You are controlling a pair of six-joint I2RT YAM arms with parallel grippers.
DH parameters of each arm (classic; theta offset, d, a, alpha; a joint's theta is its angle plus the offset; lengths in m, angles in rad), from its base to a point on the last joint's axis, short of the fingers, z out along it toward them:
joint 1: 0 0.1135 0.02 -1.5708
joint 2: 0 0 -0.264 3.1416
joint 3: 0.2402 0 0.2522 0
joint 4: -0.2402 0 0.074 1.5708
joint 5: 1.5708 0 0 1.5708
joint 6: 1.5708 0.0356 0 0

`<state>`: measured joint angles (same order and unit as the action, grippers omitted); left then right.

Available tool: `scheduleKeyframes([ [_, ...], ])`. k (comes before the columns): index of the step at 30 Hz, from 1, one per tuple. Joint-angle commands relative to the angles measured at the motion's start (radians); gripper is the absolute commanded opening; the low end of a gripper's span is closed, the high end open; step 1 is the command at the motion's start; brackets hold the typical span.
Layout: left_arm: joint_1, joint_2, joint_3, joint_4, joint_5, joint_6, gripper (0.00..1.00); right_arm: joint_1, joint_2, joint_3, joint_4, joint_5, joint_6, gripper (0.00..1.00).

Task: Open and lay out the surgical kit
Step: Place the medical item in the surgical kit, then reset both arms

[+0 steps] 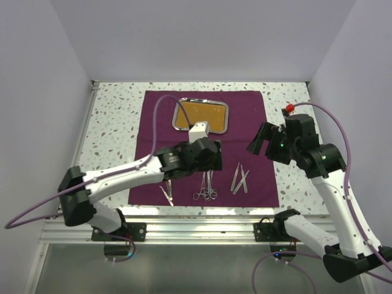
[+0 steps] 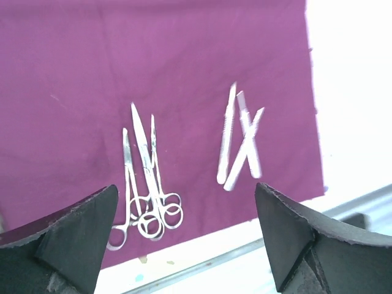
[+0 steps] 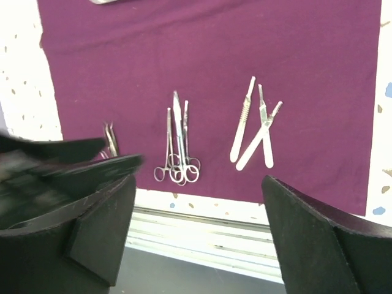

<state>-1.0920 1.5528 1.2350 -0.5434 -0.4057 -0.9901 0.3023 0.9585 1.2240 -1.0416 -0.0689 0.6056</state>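
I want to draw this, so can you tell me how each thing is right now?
Purple cloth, spread flat.
Steel tray, empty, on the cloth.
Scissors and forceps, lying bunched together.
Scalpel handles, lying loose, two crossed.
Left fingers, open, empty.
Right fingers, open, empty.

The place reads as a robotics lab test cell. Plain white walls (image 1: 202,37) box in a speckled table (image 1: 116,116) at 9, 12 and 3 o'clock. An aluminium rail (image 1: 196,229) runs along its 6 o'clock edge, where the left arm (image 1: 122,177) and right arm (image 1: 334,184) are bolted, trailing lilac cables (image 1: 33,211).
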Motion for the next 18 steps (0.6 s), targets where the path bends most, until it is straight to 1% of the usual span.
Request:
scheduleKeyframes([
  [1, -0.014, -0.196, 0.032, -0.105, -0.129, 0.068, 0.96, 0.033, -0.043, 0.083, 0.006, 0.035, -0.062, 0.92],
  [2, -0.014, -0.285, 0.02, -0.121, -0.151, 0.085, 0.96, 0.043, -0.05, 0.091, 0.006, 0.049, -0.079, 0.94],
  [4, -0.016, -0.385, -0.029, -0.128, -0.231, 0.132, 0.95, 0.054, -0.088, 0.103, 0.012, 0.092, -0.098, 0.98],
  [5, -0.016, -0.483, -0.048, -0.125, -0.261, 0.146, 0.95, 0.057, -0.102, 0.1, 0.014, 0.109, -0.104, 0.98],
  [6, -0.016, -0.532, -0.093, -0.113, -0.322, 0.189, 0.95, 0.057, -0.115, 0.095, 0.02, 0.139, -0.104, 0.98],
  [7, -0.016, -0.578, -0.115, -0.101, -0.352, 0.205, 0.95, 0.058, -0.145, 0.079, 0.038, 0.153, -0.105, 0.99],
  [8, -0.016, -0.656, -0.133, -0.099, -0.384, 0.217, 0.95, 0.058, -0.161, 0.068, 0.051, 0.161, -0.11, 0.98],
  [10, -0.016, -0.709, -0.163, -0.104, -0.452, 0.257, 0.95, 0.058, -0.2, 0.031, 0.092, 0.158, -0.124, 0.98],
  [11, -0.016, -0.733, -0.149, -0.14, -0.493, 0.26, 0.95, 0.057, -0.24, 0.019, 0.104, 0.152, -0.141, 0.98],
  [13, -0.016, -0.735, -0.128, -0.212, -0.531, 0.261, 0.95, 0.057, -0.267, 0.0, 0.117, 0.162, -0.145, 0.98],
  [16, -0.016, -0.718, -0.108, -0.278, -0.594, 0.277, 0.96, 0.057, -0.291, -0.004, 0.114, 0.181, -0.142, 0.98],
  [18, -0.016, -0.712, -0.111, -0.286, -0.617, 0.278, 0.97, 0.057, -0.288, 0.009, 0.101, 0.187, -0.135, 0.99],
])
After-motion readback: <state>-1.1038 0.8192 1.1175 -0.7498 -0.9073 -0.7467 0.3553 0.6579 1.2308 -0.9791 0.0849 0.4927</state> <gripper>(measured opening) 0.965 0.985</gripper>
